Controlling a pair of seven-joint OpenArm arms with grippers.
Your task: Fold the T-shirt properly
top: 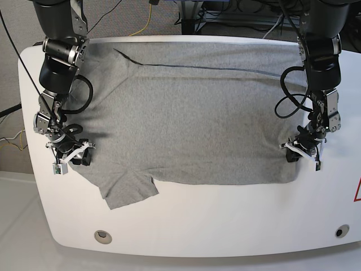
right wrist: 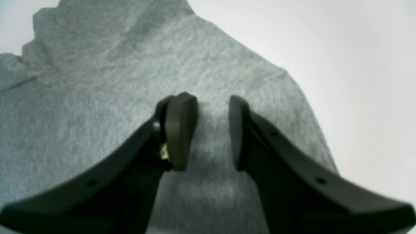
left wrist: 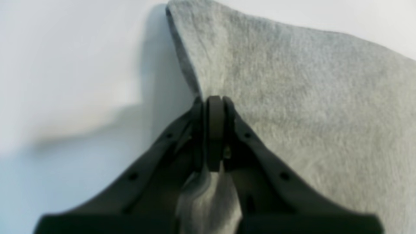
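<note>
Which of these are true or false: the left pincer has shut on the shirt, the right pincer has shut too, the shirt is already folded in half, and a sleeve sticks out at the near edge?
1. The left pincer is shut on the shirt. True.
2. The right pincer is shut. False: its jaws stand apart over the cloth.
3. The shirt is folded in half. False: it lies spread across the table.
4. A sleeve sticks out at the near edge. True.

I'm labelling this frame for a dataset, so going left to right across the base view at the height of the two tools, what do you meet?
Bare white table → right tool, at the shirt's edge → grey T-shirt → left tool, pinching the shirt's other edge → bare table again.
</note>
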